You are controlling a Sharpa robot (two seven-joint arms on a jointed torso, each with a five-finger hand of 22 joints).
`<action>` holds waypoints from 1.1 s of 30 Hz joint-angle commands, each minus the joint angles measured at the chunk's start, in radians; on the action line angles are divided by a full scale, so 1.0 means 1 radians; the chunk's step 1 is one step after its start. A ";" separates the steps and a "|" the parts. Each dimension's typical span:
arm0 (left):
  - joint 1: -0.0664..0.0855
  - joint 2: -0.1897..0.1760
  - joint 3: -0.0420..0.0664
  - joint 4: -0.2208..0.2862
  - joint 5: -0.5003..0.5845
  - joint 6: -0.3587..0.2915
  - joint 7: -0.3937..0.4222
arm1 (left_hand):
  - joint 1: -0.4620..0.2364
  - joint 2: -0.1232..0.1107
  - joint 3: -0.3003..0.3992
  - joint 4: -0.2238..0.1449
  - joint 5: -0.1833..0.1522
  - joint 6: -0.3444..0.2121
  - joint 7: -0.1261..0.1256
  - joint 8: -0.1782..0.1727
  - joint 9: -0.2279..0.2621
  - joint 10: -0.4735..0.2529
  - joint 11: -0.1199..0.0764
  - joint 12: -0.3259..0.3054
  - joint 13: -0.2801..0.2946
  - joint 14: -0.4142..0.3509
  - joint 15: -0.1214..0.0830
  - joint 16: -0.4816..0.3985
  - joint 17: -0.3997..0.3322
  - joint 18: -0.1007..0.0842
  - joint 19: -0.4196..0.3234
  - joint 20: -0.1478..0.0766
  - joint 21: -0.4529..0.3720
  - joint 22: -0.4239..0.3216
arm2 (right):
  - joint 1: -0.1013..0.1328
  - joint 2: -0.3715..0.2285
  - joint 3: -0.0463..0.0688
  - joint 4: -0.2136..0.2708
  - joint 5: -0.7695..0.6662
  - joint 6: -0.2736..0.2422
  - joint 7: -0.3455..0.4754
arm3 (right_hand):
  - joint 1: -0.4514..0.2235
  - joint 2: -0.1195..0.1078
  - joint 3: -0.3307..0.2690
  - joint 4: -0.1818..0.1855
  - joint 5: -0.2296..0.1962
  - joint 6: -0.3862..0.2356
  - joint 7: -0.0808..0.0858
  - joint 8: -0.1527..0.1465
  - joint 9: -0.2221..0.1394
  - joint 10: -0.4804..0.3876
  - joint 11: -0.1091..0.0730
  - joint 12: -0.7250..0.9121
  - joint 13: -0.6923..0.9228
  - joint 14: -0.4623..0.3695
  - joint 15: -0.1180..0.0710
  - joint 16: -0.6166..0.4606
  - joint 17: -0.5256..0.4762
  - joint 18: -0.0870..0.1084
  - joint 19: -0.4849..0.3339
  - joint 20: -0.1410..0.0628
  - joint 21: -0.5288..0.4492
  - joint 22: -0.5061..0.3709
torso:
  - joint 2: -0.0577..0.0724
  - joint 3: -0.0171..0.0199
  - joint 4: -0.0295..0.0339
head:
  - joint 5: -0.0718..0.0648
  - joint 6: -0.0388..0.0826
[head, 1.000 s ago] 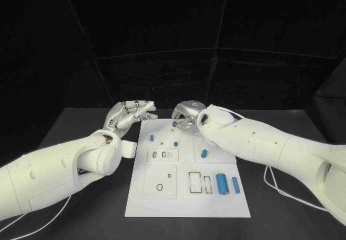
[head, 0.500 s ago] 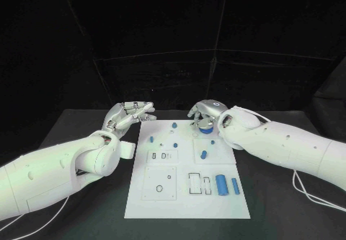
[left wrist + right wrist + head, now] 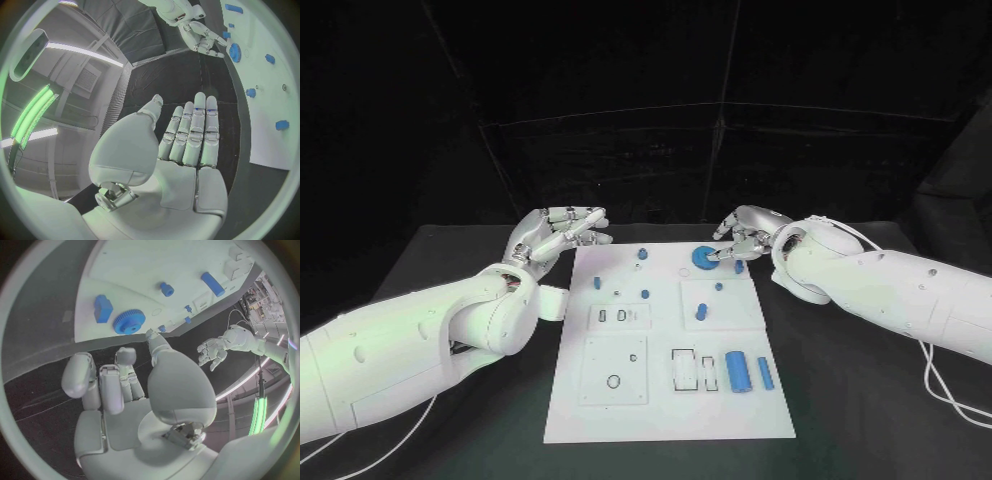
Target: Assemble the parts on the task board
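Since a second ago the right hand (image 3: 744, 237) has drawn away from the board's middle to its far right corner, fingers parted and holding nothing, just beside a blue gear (image 3: 704, 256) lying on the task board (image 3: 672, 400). Left hand (image 3: 560, 232) hovers at the far left corner, fingers extended, empty. Two blue cylinders (image 3: 737, 371) lie near the board's right edge; small blue pegs (image 3: 643, 254) stand farther back on the white board.

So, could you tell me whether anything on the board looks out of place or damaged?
Nothing stands out: the blue gear lies flat on the task board beside the right robot hand, and the other parts look orderly.
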 commanded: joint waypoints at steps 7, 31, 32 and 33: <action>0.002 0.009 0.001 -0.014 0.000 0.024 -0.001 | 0.010 0.006 0.002 -0.006 0.002 0.008 -0.003 -0.004 -0.001 0.007 -0.003 -0.005 -0.001 0.004 -0.001 -0.004 0.002 0.006 0.007 0.000 0.005 -0.001 | 0.002 0.036 0.000 -0.042 0.051 0.104 -0.039 | 0.073 0.025 -0.033 -0.002 -0.039 -0.029 0.004 0.029 -0.001 0.045 0.011 0.132 0.166 0.077 0.012 0.027 0.113 -0.019 0.021 0.008 0.030 0.049 | 0.002 -0.0012 0.0030 | -0.003 -0.003; 0.001 0.013 0.001 -0.025 0.000 0.031 -0.006 | 0.012 0.007 0.004 -0.008 0.002 0.009 -0.003 -0.005 -0.001 0.008 -0.003 -0.006 -0.001 0.004 -0.001 -0.006 0.002 0.006 0.007 0.000 0.004 -0.001 | 0.001 0.070 0.000 -0.061 -0.017 0.017 -0.018 | 0.138 0.068 -0.006 -0.052 -0.073 -0.021 0.002 0.065 0.000 0.153 0.010 0.290 0.371 0.084 0.012 0.044 0.151 -0.031 0.052 0.010 0.066 0.115 | 0.001 -0.0025 0.0038 | -0.003 -0.007; 0.001 0.013 0.001 -0.025 0.000 0.031 -0.007 | 0.012 0.007 0.004 -0.008 0.002 0.009 -0.003 -0.005 -0.001 0.008 -0.003 -0.006 -0.001 0.004 -0.001 -0.006 0.002 0.006 0.007 0.000 0.004 -0.001 | 0.001 0.070 0.000 -0.060 -0.022 0.014 -0.018 | 0.138 0.068 -0.006 -0.052 -0.073 -0.021 0.002 0.065 0.000 0.153 0.010 0.290 0.371 0.084 0.012 0.044 0.151 -0.031 0.052 0.010 0.066 0.115 | 0.001 -0.0024 0.0039 | -0.004 -0.007; 0.001 0.014 0.001 -0.026 0.000 0.032 -0.007 | 0.012 0.007 0.004 -0.008 0.002 0.009 -0.003 -0.005 -0.001 0.008 -0.003 -0.006 -0.001 0.004 -0.001 -0.006 0.002 0.006 0.007 0.000 0.004 -0.001 | 0.001 0.070 0.000 -0.058 -0.030 0.009 -0.018 | 0.140 0.068 -0.005 -0.055 -0.074 -0.021 0.002 0.066 0.000 0.154 0.010 0.292 0.373 0.084 0.012 0.045 0.152 -0.031 0.053 0.010 0.068 0.119 | 0.001 -0.0027 0.0039 | -0.004 -0.007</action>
